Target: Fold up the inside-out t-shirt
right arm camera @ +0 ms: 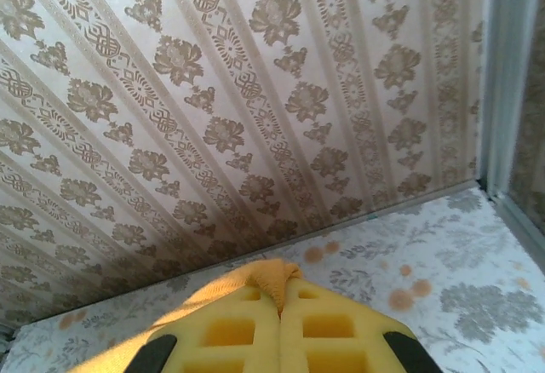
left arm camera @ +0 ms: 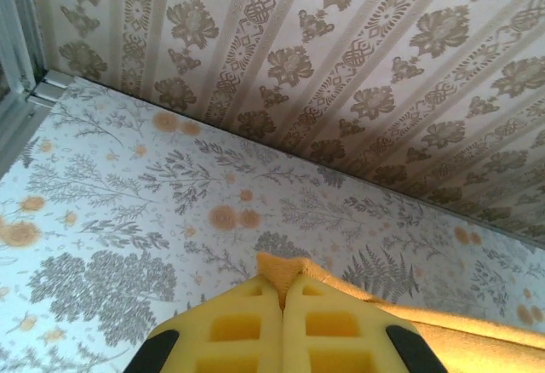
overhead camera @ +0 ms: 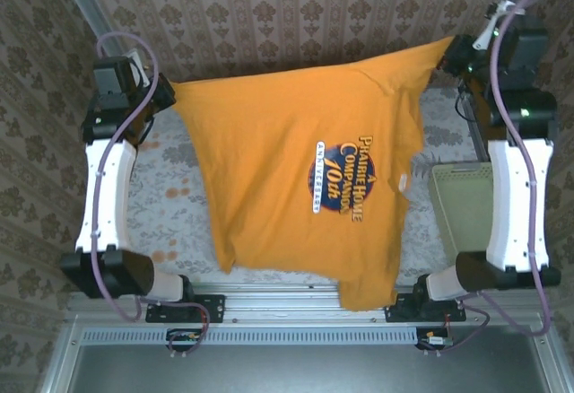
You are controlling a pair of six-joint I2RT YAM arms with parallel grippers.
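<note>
Both grippers clamped on shirt corners.
At shirt's far left corner, left gripper, fingers pressed together on cloth; at far right corner, right gripper, same; arms extended along shirt's sides.

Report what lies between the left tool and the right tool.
The mustard-orange t-shirt fills that stretch: it hangs spread from the left tool to the right tool, each shut on a corner. The top external view shows this.
</note>
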